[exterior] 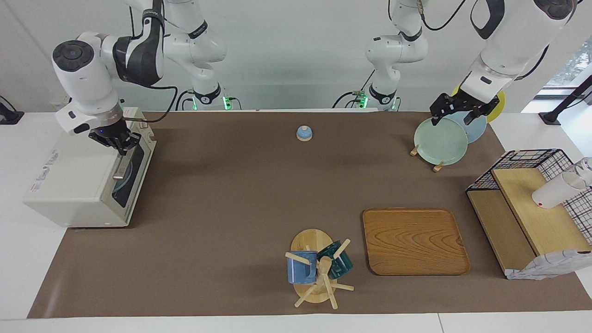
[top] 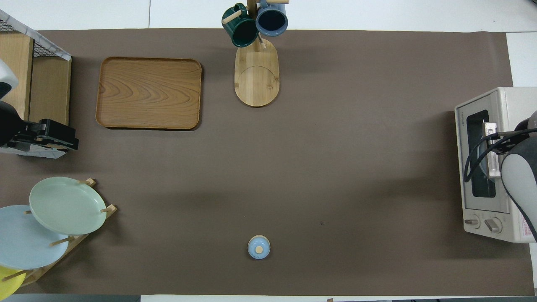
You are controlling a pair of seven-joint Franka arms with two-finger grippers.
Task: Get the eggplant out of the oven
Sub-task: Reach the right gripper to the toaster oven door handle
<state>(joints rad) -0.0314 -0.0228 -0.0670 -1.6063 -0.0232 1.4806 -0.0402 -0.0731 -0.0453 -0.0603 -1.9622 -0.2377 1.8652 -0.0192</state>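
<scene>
The off-white oven (exterior: pixel 74 185) stands at the right arm's end of the table; it also shows in the overhead view (top: pixel 470 201). Its dark glass door looks closed. The eggplant is hidden. My right gripper (exterior: pixel 122 147) is down at the door's silver bar handle (exterior: pixel 121 169), near the middle of the handle. In the overhead view the right arm covers only part of the handle (top: pixel 491 165). My left gripper (exterior: pixel 451 119) is open and empty, up in the air over the end of the wire and wood shelf; it also shows in the overhead view (top: pixel 63 140).
A plate rack with a green plate (exterior: pixel 440 141) stands at the left arm's end. A wire and wood shelf (exterior: pixel 532 203) holds a white cup (exterior: pixel 552 192). A wooden tray (exterior: pixel 414 240), a mug tree (exterior: pixel 317 266) and a small blue knobbed piece (exterior: pixel 304 133) sit on the mat.
</scene>
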